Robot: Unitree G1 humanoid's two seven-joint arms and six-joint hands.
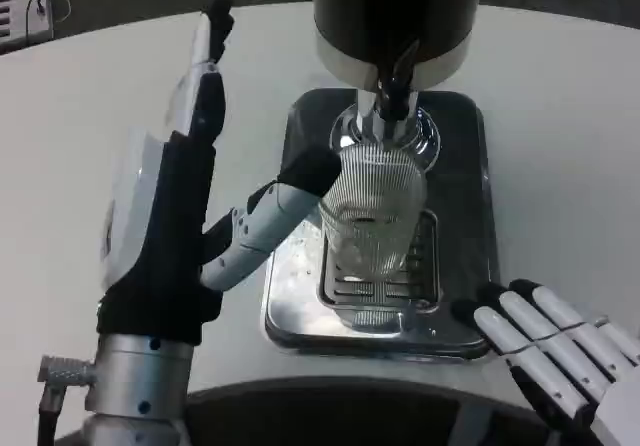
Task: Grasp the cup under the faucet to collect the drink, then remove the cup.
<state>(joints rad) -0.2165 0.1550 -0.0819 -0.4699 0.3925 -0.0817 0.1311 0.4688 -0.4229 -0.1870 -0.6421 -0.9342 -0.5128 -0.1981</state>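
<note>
Silver forearms — white-backed, black-and-white-fingered left robot hand (165, 231).

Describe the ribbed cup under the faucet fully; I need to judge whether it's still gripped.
The clear ribbed plastic cup stands upright on the slotted grate of the shiny metal drip tray, directly beneath the chrome faucet of the dark dispenser. Fine vertical ribs cover its wall; any liquid inside cannot be made out. The left hand is spread open, with one black fingertip at the cup's left side; nothing grips it.

The white table (90, 96) carries a metal drip tray (470, 216) (dispenser (395, 16) standing on it)
</note>
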